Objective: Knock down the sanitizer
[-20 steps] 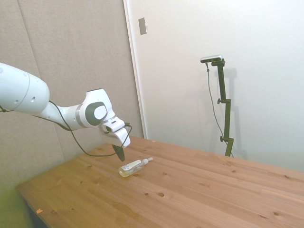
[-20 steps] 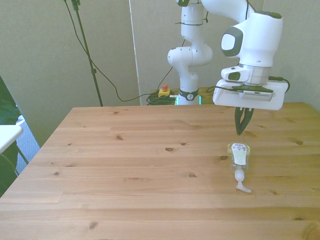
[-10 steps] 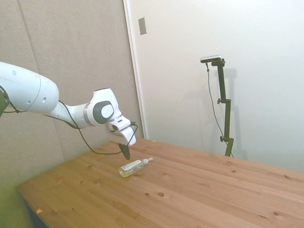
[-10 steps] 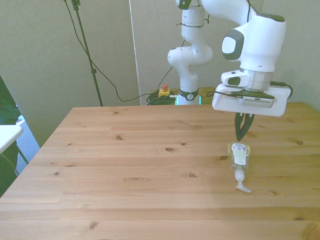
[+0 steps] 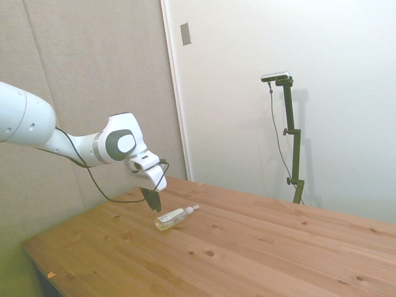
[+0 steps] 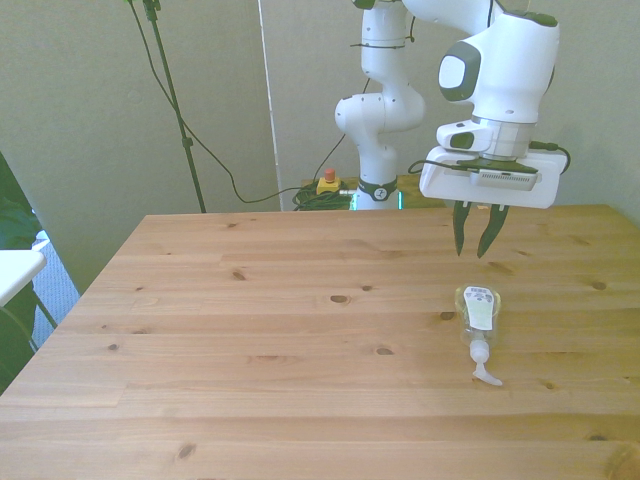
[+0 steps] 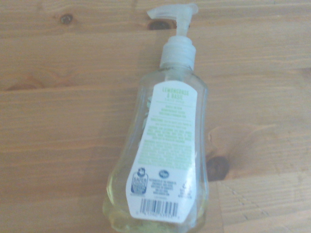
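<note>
The sanitizer [image 6: 478, 320] lies on its side on the wooden table [image 6: 250, 340], toward the front view's right, with its white pump nozzle pointing at the near edge. It is a clear bottle with yellowish liquid and a white label, which faces up in the wrist view [image 7: 165, 160]. My gripper [image 6: 471, 250] hangs above the table just behind the bottle's base, not touching it, its two dark fingers a little apart with nothing between them. In the side view the gripper [image 5: 154, 207] is to the left of the lying sanitizer [image 5: 173, 217].
Behind the table's far edge a small yellow box with a red button [image 6: 327, 183] sits among cables. A white surface edge [image 6: 15, 270] shows at the front view's far left. Bare tabletop stretches to the front view's left of the bottle.
The gripper has drawn back from the bottle toward the far edge and risen slightly, and its fingers have parted. The sanitizer has not moved.
</note>
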`<state>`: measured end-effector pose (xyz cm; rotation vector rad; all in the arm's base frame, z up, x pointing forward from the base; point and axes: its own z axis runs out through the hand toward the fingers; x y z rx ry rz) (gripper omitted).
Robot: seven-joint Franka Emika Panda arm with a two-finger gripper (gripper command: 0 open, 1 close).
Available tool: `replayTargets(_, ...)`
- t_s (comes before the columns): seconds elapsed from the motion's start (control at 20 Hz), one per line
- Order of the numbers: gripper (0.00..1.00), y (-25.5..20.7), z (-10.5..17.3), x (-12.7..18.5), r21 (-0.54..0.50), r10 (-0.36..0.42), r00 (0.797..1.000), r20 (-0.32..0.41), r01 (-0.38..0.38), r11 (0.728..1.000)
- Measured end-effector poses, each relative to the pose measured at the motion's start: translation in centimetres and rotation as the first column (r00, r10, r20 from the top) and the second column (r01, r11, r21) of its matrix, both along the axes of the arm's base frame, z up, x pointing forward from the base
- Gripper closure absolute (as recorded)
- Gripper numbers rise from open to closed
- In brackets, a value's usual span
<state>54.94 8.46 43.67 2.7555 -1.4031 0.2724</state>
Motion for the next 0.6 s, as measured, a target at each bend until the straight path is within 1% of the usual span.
replayTargets(0.35, 0.00, 1.6, 0.1, -4.7, 0.013, 0.049, 0.998, -0.034, -0.048, 0.999)
replayTargets(0.6, 0.00, 1.9, -0.3, -6.7, 0.018, 0.061, 0.997, -0.054, -0.061, 0.998)
